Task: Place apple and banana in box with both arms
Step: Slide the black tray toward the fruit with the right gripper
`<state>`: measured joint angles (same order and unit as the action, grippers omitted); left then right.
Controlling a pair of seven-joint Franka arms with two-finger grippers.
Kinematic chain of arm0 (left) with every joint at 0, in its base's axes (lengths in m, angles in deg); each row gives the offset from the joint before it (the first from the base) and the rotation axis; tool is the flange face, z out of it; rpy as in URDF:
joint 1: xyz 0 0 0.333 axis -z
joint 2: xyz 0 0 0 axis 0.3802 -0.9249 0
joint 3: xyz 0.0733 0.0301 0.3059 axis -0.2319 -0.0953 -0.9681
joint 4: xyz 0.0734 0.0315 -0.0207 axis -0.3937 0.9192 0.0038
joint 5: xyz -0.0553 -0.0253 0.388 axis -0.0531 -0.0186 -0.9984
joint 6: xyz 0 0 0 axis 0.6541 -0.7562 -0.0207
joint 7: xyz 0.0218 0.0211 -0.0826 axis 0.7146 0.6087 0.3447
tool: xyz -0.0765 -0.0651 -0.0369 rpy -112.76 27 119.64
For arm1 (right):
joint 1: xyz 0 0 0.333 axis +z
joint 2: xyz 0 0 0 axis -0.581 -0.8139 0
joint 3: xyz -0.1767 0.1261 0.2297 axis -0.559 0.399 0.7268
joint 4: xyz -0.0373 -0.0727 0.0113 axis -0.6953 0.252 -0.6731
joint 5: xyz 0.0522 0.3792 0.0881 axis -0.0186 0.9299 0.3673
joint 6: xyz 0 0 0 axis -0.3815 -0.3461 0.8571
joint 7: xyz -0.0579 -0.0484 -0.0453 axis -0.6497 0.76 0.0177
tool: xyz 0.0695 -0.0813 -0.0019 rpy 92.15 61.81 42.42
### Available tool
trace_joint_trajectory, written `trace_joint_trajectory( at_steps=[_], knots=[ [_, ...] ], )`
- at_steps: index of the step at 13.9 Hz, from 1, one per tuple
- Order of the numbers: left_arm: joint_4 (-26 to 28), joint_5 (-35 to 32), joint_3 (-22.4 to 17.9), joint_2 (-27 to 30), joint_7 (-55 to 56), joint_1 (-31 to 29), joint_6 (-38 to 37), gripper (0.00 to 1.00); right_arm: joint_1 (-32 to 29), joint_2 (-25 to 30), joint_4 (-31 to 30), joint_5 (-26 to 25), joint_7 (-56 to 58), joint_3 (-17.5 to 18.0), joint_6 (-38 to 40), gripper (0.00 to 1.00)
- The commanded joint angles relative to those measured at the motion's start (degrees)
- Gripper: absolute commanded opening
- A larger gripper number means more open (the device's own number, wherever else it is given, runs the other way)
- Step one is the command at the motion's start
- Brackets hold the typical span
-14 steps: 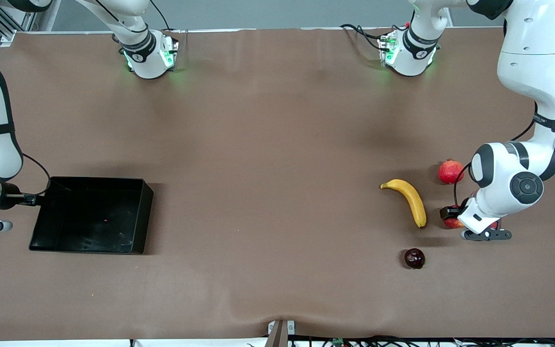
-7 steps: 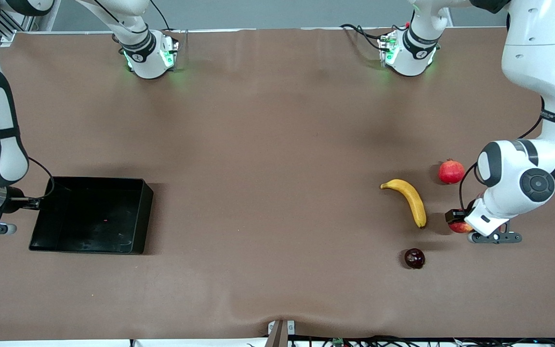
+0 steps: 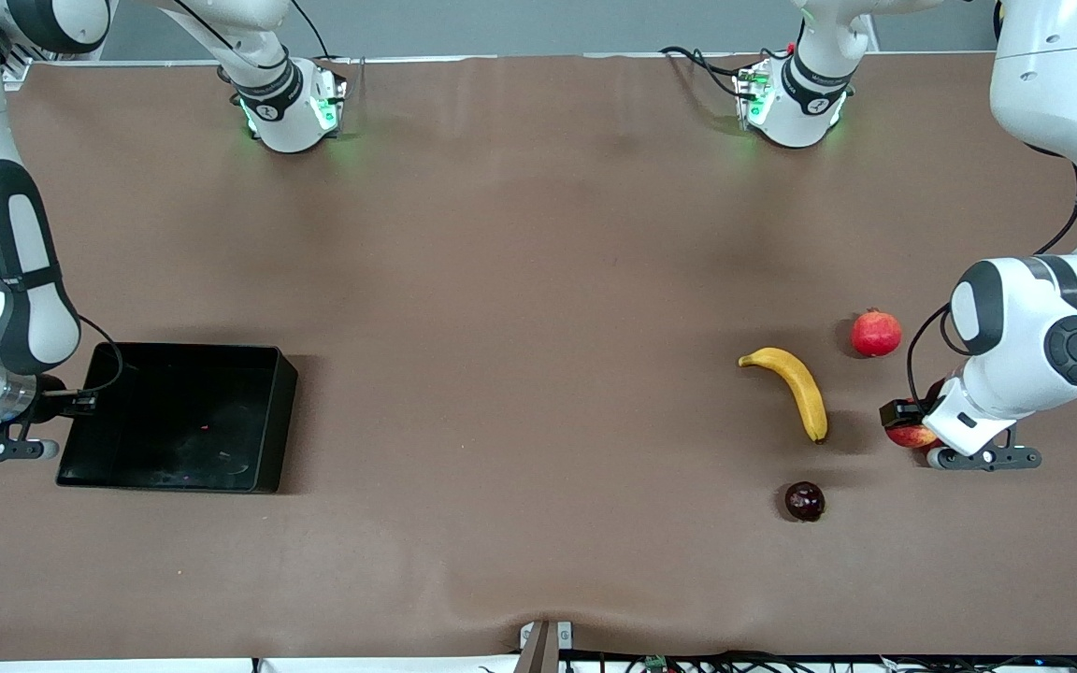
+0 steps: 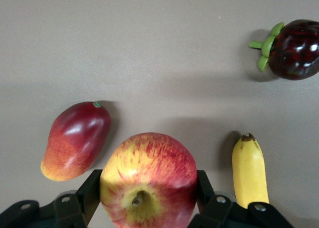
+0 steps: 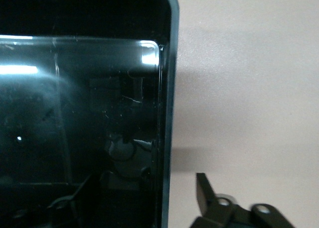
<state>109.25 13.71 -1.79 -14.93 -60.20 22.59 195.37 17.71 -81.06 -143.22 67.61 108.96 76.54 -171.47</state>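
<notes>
Left gripper [image 4: 147,200], pinching the apple [image 4: 148,180], has carried it off the table, leaving banana [image 3: 793,388] beside it; right gripper [image 5: 144,200], apparently spread, straddles the box [image 3: 179,417] wall, so delivery remains.

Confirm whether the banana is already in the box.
No, the banana lies on the table near the left gripper, while the box holds no fruit.

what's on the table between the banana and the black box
Nothing: in the front view only bare brown tabletop runs from the banana to the box. The other fruits all lie toward the left arm's end.
</notes>
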Motion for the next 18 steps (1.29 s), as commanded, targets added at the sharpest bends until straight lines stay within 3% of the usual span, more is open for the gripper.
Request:
trace_joint_trajectory(
  at_steps=[1,9,18],
  knots=[
    [-2.1,1.1,0.4,0.8,0.0,0.0,-3.5,0.00,-1.1,-0.5,0.8,0.3,2.8,0.6,-0.4,0.00],
    [-3.1,1.2,0.9,2.2,0.8,0.5,-5.3,0.00,-1.1,0.9,1.1,0.7,2.7,0.8,3.7,0.00],
    [-5.7,1.0,2.2,1.9,6.9,2.3,-8.5,0.00,3.5,10.2,2.2,0.9,2.0,2.5,14.3,0.00]
  ],
)
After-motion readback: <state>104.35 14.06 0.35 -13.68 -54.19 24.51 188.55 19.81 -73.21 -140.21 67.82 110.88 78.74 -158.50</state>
